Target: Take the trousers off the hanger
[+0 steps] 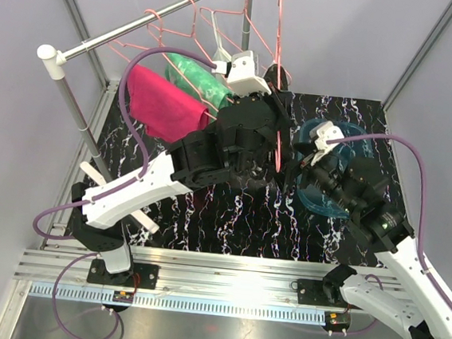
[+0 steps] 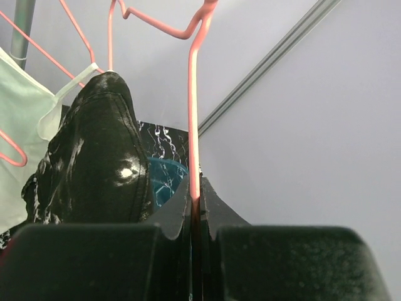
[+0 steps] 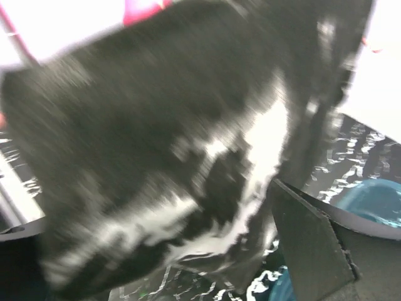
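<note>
My left arm reaches up, left claw [image 2: 195, 207] pinched on the hanger [image 2: 193, 94]; my right arm stretches forward, right claw [image 3: 156, 226] wide at the black trousers [image 3: 144, 106]

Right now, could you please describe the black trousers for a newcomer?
Look at the metal rail at the far left, hung with pink hangers. The black trousers hang beside the white top; unlike the pink pair and the green pair, they are shiny black.

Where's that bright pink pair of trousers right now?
In the top view, the pink trousers hang below the rail at upper left, just left of the green trousers.
</note>
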Controlling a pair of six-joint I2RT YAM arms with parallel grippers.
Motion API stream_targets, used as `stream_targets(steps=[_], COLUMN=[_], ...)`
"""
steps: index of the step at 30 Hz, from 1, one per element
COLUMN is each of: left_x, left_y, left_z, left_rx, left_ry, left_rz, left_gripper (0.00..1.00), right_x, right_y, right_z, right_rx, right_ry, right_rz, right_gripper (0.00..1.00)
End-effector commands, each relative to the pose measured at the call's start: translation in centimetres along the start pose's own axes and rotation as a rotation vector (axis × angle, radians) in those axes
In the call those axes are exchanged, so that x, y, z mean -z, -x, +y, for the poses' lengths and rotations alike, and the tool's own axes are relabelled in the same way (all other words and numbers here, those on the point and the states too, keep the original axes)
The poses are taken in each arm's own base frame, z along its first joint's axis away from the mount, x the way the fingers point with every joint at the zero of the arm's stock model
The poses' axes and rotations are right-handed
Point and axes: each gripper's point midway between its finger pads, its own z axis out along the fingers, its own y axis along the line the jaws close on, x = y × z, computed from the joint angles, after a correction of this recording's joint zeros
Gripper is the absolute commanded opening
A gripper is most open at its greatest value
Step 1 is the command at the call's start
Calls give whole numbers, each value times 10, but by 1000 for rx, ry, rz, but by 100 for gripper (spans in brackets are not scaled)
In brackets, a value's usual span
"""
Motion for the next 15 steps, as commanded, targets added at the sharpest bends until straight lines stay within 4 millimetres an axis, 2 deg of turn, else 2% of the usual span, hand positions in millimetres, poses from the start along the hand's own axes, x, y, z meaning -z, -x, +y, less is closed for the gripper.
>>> stream_targets(steps=[1, 3, 4, 9, 10, 11, 14, 15], left_x=[18, 20, 20, 25, 25, 25, 25, 25], left_y=[72, 70, 69, 59, 56, 53, 51, 50], left_z=[-22, -21, -20, -23, -22, -22, -26, -28], left_rx=[212, 204, 216, 276, 283, 299, 323, 329], left_ry=[-58, -57, -54, -73, -72, -73, -82, -89], left_rz=[-115, -100, -91, -30, -20, -11, 0, 7], left_gripper=[0, 0, 0, 0, 0, 0, 0, 0], right_x=[9, 8, 6, -4, -5, -5, -5, -7], right_y=[34, 32, 32, 30, 33, 45, 53, 50], right_z=[-21, -20, -21, -27, -26, -26, -22, -21], right_rx=[62, 78, 90, 112, 111, 111, 114, 115], right_ry=[-121, -114, -120, -150, -144, -151, -145, -140], right_rz=[-176, -166, -168, -203, -222, -281, -343, -349], right_gripper=[95, 88, 81, 75, 74, 73, 72, 72])
